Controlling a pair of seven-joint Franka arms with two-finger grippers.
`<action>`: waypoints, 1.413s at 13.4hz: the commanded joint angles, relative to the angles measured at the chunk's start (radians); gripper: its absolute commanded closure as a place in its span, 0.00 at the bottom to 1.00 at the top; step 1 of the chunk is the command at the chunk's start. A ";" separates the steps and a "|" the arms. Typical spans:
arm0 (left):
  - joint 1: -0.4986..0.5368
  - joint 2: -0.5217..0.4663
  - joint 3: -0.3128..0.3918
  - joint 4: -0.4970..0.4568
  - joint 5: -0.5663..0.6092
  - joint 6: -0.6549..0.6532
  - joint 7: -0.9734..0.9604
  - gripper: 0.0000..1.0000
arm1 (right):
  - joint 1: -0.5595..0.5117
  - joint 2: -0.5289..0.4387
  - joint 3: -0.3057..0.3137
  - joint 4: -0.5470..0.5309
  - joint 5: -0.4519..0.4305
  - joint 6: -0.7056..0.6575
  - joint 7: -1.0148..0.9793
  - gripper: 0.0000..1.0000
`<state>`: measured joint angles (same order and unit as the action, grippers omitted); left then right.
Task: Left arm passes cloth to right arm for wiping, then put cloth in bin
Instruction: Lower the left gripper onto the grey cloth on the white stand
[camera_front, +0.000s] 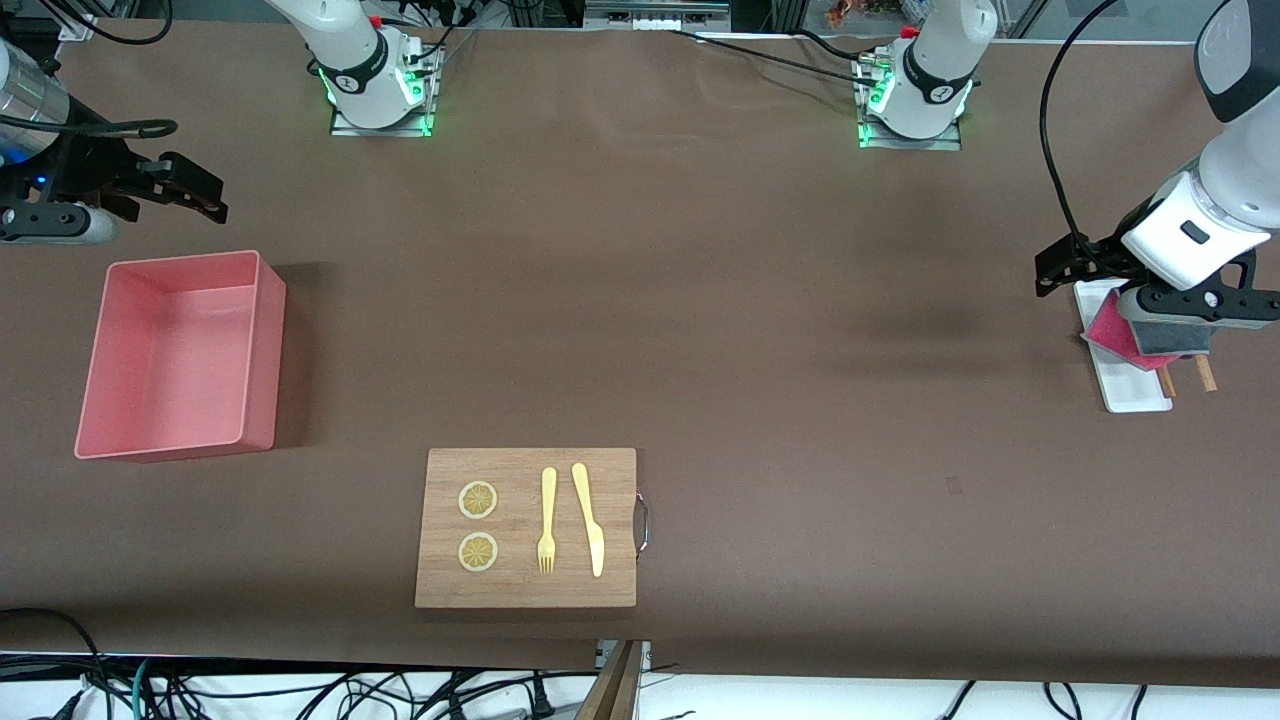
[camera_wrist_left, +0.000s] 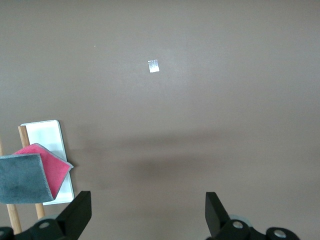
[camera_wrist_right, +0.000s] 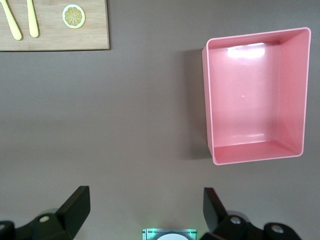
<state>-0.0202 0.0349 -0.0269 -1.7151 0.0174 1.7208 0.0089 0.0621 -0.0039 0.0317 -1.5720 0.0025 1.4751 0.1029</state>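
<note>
Over at nine o'clock on the desk (camera_front: 760, 300), the right hand (camera_front: 175, 205) hangs in the air just off the twelve o'clock wall of the bin (camera_front: 265, 350), fingers spread wide with nothing between them; the right arm waits. The bin is empty, its long axis running twelve to six in the front view. At six o'clock sits the wooden cutting board (camera_front: 527, 580) with two lemon slices (camera_front: 478, 525), a yellow fork (camera_front: 547, 520) and a yellow knife (camera_front: 588, 518), none of it in play yet. Now to three o'clock, where the action is: the left hand (camera_front: 1055, 272) hovers with its fingers parted and empty over bare desk just beside the white tray (camera_front: 1130, 395). The cloth (camera_front: 1108, 328) is not between those fingers. It lies on the tray, roughly four o'clock from the hand, folded so that pink shows under a grey flap, draped over two wooden sticks (camera_front: 1205, 372). The tray runs near enough twelve to six, and the cloth lies across it, long axis about ten to four, with its pink corner pointing back toward the desk's middle. The left wrist view confirms it: the cloth (camera_wrist_left: 30, 172) sits outside one finger (camera_wrist_left: 77, 210), not in the gap. The left arm is by far the nearer, and my read is that it needs to shift toward its own end of the desk before it drops for the pick-up.
</note>
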 joint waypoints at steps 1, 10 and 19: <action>-0.004 0.014 0.002 0.034 0.019 -0.029 0.017 0.00 | 0.004 0.013 -0.004 0.029 -0.006 -0.009 -0.002 0.00; -0.004 0.019 0.002 0.038 0.018 -0.041 -0.009 0.00 | 0.004 0.013 -0.007 0.027 -0.006 -0.009 -0.002 0.00; -0.004 0.066 0.010 0.034 0.039 -0.061 -0.004 0.00 | 0.004 0.013 -0.007 0.027 -0.006 -0.007 -0.002 0.00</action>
<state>-0.0200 0.0658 -0.0226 -1.7091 0.0224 1.6923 0.0062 0.0620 -0.0039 0.0288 -1.5720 0.0025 1.4754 0.1029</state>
